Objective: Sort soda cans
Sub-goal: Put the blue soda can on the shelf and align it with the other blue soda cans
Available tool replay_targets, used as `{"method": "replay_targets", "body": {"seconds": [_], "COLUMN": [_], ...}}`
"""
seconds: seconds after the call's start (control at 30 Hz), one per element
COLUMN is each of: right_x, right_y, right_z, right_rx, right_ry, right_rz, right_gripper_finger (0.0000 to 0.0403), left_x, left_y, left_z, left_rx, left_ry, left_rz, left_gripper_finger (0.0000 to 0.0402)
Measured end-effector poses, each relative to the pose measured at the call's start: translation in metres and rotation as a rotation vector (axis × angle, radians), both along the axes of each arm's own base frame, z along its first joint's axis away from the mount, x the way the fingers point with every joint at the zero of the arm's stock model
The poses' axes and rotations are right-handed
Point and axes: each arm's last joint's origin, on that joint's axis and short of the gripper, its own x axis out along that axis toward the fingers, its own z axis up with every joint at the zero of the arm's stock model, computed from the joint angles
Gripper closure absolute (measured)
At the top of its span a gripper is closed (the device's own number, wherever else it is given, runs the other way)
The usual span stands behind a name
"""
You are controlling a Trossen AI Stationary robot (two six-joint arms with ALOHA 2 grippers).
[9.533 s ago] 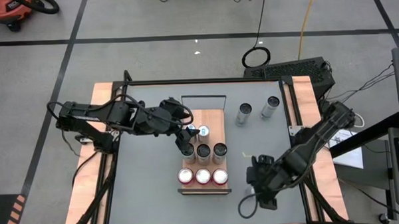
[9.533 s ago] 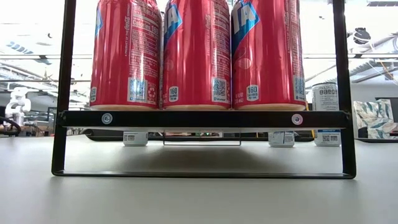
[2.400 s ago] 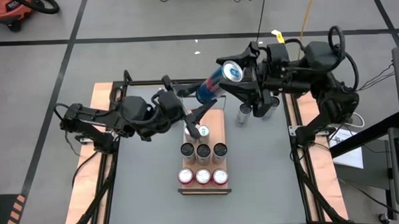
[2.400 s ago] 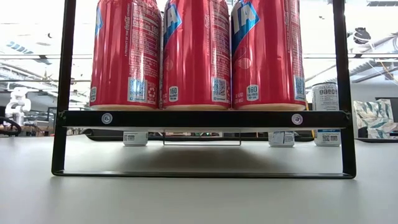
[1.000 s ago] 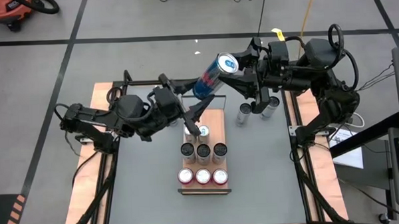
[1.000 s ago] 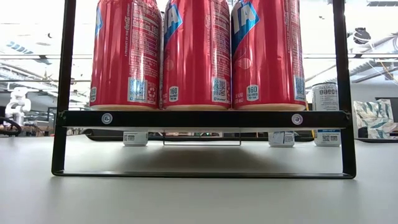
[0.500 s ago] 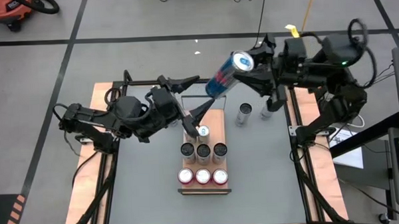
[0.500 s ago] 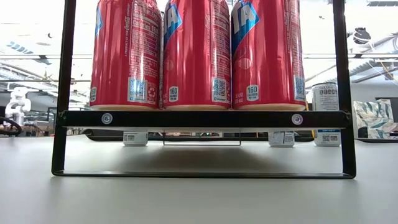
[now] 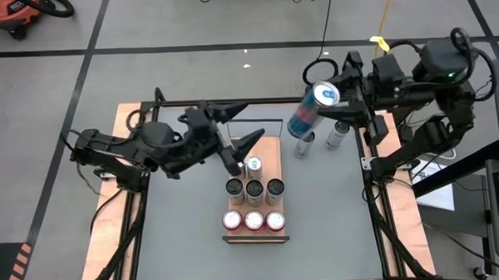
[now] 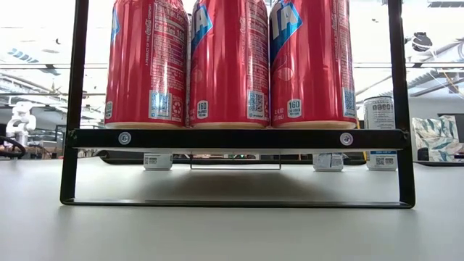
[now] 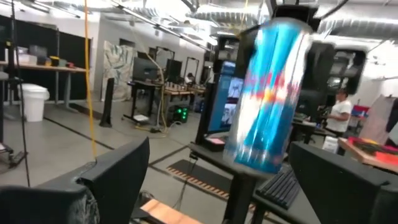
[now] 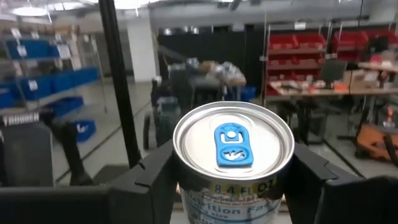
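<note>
Blue and slim, one soda can (image 9: 309, 110) is held up in the air by the right gripper (image 9: 336, 104), above the far right part of the table (image 9: 335, 212). The can is tilted, its pale top (image 12: 234, 143) with a blue pull tab turned toward the right wrist camera, and the two dark fingers (image 12: 146, 177) press on its sides. In the left wrist view the same can (image 11: 270, 93) shows ahead, between the left fingers but apart from them.

The left gripper (image 9: 232, 128) is over the far end of the wooden tray (image 9: 270, 146), its jaws spread wide and holding nothing.

On the tray two other blue cans stand upright side by side at the far side. Nearer comes a row of three dark-topped cans (image 9: 254, 188), and nearest a row of three red cans (image 9: 253, 220) with silver tops. In the low view these red cans (image 10: 228, 61) stand side by side on a black metal frame (image 10: 235, 138).

Two silver-grey cans (image 9: 337, 135) with dark tops stand on the table to the right of the tray, partly hidden under the lifted can and the right gripper.
</note>
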Motion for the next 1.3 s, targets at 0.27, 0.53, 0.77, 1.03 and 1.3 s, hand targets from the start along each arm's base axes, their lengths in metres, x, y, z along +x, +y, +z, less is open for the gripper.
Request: {"method": "replay_targets", "body": {"seconds": [0.27,0.53,0.77,1.03,1.3], "right_x": [-0.013,-0.005,0.014,0.035,0.046], "right_y": [-0.008,-0.011,-0.013,-0.019,-0.026], "right_z": [-0.013,-0.030,-0.069,-0.154,-0.233], "right_rx": [-0.025,-0.037,-0.025,0.075,0.129], "right_ry": [0.150,0.247,0.317,0.280,0.226], "right_rz": [-0.015,0.031,0.046,0.037,0.014], "right_gripper_finger": [0.0207,0.0207,0.0209,0.0208,0.0207], "left_x": [-0.021,-0.030,-0.030,-0.030,-0.030], "left_y": [0.006,0.009,0.010,0.010,0.011], "left_z": [0.002,-0.004,-0.006,-0.006,-0.009], "left_rx": [-0.091,-0.150,-0.192,-0.194,-0.185], "left_ry": [0.067,0.136,0.130,0.133,0.160], "left_rz": [0.009,0.036,0.047,0.058,0.069], "left_gripper_finger": [0.0013,0.0013,0.0013,0.0013,0.0013]}}
